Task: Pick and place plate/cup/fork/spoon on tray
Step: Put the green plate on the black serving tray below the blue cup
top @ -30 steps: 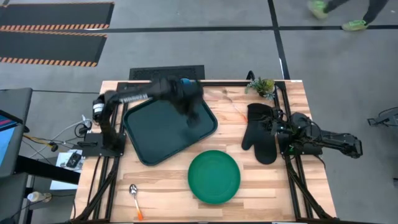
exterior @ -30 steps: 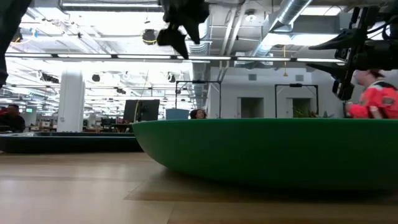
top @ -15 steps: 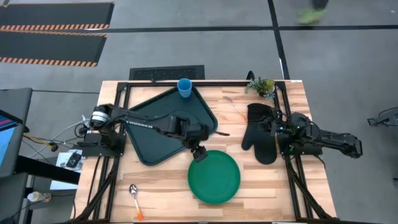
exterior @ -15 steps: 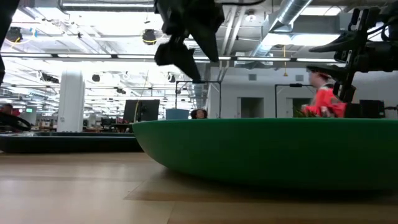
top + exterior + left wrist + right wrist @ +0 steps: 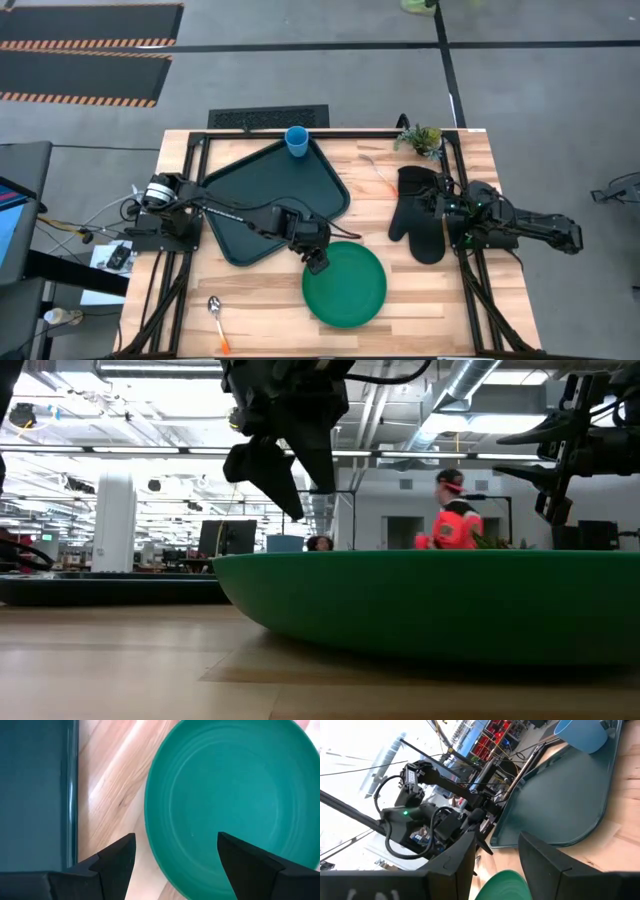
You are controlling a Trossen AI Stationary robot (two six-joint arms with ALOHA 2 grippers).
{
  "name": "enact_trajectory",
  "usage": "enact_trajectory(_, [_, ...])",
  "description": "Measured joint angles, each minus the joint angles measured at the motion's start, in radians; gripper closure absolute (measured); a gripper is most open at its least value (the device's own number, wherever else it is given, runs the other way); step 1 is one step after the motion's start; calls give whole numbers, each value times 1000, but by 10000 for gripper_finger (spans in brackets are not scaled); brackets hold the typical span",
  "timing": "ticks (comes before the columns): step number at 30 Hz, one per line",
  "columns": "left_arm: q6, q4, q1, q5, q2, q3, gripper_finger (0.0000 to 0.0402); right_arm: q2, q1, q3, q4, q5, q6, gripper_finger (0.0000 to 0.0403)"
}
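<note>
The green plate (image 5: 345,285) lies flat on the wooden table, near the front middle. My left gripper (image 5: 317,262) is open and empty above the plate's left rim, clear of it in the low view (image 5: 285,480). In the left wrist view (image 5: 175,837) its fingers stand either side of the rim of the plate (image 5: 230,785). The light-blue cup (image 5: 296,139) stands upright on the far corner of the dark tray (image 5: 240,200). The spoon (image 5: 216,312) lies at the front left. The fork (image 5: 378,172) lies right of the tray. My right gripper (image 5: 447,212) waits open at the right.
A black oven mitt (image 5: 420,215) lies right of the plate, below my right gripper. A small potted plant (image 5: 420,137) stands at the far right. The tray's middle (image 5: 35,795) is bare. A person in orange (image 5: 450,525) moves in the room behind.
My left gripper has gone from beside the cup at the tray's far corner toward the table's near edge and down, ending over the plate's left rim. The cup stands uncovered on the tray. A person has walked across the room behind.
</note>
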Motion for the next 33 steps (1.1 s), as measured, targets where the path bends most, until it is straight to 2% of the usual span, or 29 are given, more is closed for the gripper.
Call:
enact_trajectory(5, [-25,7,-31,-71,0,0,137,0,0,0,-3,0,-1,228])
enact_trajectory(15, [-20,76,-32,-69,47,-6,137,8,0,0,-12,0,-3,228])
enact_trajectory(17, [-18,46,-32,-56,52,-11,137,10,0,0,-12,-3,-3,228])
enact_trajectory(21, [-32,53,-32,-19,56,-9,137,40,1,19,-19,-82,-7,228])
enact_trajectory(27, [-43,-7,-32,8,37,12,137,205,7,177,-130,-176,-111,244])
enact_trajectory(33, [-51,-96,-34,-3,-25,15,137,512,105,327,-284,-181,-213,265])
